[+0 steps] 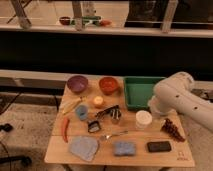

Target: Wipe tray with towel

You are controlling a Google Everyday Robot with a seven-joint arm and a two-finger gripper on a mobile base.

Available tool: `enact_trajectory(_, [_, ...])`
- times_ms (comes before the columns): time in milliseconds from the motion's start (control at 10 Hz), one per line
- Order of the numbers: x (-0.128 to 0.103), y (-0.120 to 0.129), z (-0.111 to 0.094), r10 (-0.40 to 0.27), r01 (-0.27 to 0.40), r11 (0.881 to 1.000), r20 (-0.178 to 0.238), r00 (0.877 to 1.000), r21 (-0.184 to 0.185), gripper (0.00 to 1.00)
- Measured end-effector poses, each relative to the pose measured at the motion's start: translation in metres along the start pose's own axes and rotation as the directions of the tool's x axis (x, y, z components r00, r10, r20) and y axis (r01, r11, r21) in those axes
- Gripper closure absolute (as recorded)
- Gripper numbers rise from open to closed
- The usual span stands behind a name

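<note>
At the far right corner of the wooden surface sits the tray, green plastic, rectangular, with raised sides. The towel, a floppy grey-blue cloth, lies rumpled by the near edge, just left of a chunky blue sponge. The gripper hangs at the tray's near right corner, jaws spread, nothing in them.

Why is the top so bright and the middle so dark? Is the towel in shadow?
Camera view: bright light washes out the top window strip; a dark band sits beneath. Camera view: the wooden table is evenly lit, so the grey-blue cloth towel is not in shadow. Camera view: the white robot arm covers the right end of the large green plastic tray, but not the gripper.
</note>
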Motion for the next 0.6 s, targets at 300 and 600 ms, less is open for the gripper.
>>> enact_trajectory(300, [-0.058, 0.001, 0.004, -0.073, 0.073, 0.997, 0.056, 0.996, 0.018, 0.2])
enact_trajectory(600, [-0.091, 0.014, 0.005, -0.118, 0.119, 0.993, 0.137, 0.984, -0.001, 0.2])
